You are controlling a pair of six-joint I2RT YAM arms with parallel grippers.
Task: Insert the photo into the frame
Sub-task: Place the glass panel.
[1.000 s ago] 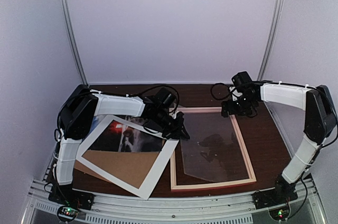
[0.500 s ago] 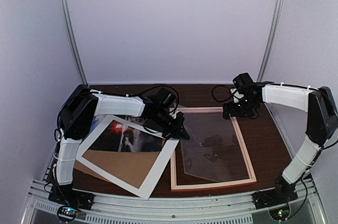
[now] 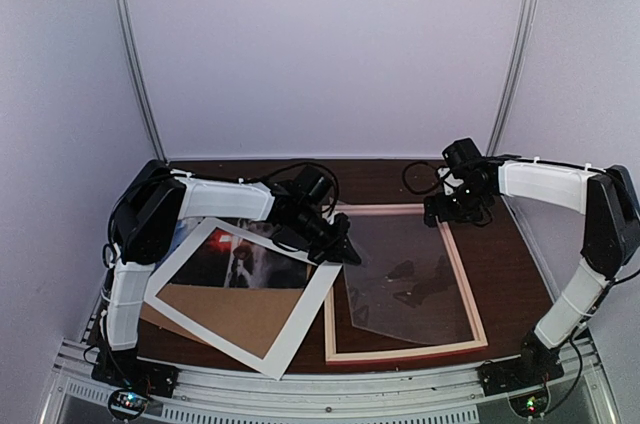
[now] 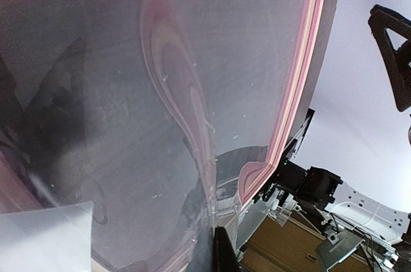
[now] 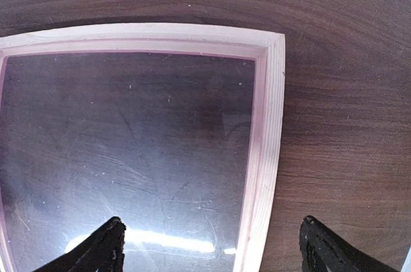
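Observation:
The frame (image 3: 473, 294), pink-rimmed with pale wood showing, lies flat at the table's centre right. A clear sheet (image 3: 400, 279) lies askew in it. The photo (image 3: 235, 259), dark with a red glow, lies at the left under a white mat (image 3: 305, 309), with brown backing board (image 3: 235, 316) over its near part. My left gripper (image 3: 340, 247) is at the frame's far left corner, shut on the clear sheet's edge. In the left wrist view the sheet (image 4: 160, 92) fills the left and middle of the picture and one finger (image 4: 221, 254) shows. My right gripper (image 3: 457, 209) is open above the frame's far right corner (image 5: 266, 124), fingers (image 5: 106, 249) straddling the rail.
The mat, photo and backing board overlap in a pile that reaches the frame's left rail and the table's near left edge. Dark wood table (image 3: 510, 244) shows to the right of the frame and behind it. White walls close in on three sides.
The clear sheet has shifted a little to the right inside the frame. My right gripper has drifted slightly right over the far right corner. The left arm has barely moved.

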